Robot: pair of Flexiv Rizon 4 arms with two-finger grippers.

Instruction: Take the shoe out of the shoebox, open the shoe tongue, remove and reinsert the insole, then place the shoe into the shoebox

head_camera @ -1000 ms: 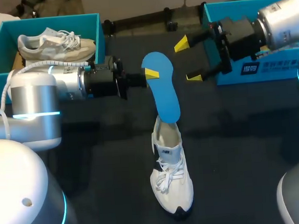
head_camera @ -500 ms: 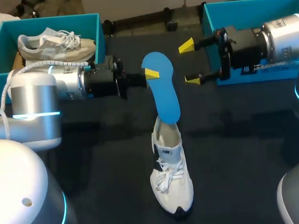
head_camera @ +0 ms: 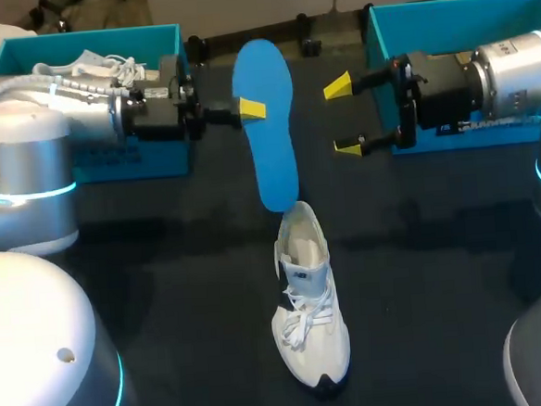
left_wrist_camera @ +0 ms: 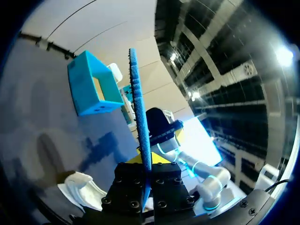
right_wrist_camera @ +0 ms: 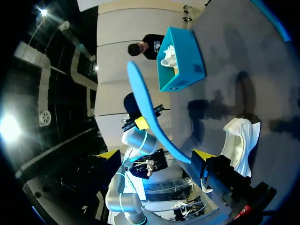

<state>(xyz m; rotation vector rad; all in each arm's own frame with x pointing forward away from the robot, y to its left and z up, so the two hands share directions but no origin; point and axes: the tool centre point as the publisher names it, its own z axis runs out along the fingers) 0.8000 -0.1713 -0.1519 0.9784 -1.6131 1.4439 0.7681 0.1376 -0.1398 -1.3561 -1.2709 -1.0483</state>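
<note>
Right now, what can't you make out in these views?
1. Head view: left arm hides most of the boxed shoe in the left box.
2. Head view: right arm covers the inside of the right box.
3. Head view: insole tip overlaps the table shoe heel; touching or clear, cannot tell.
4. Left wrist view: insole edge-on, faces unseen.

Robot lab: left arm [head_camera: 51, 125], right arm [head_camera: 517, 74]

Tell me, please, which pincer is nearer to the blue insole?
Left. The left pincer is shut on the blue insole near the middle of one long side; the right pincer stands open beside it on the robot's right, not touching it.
</note>
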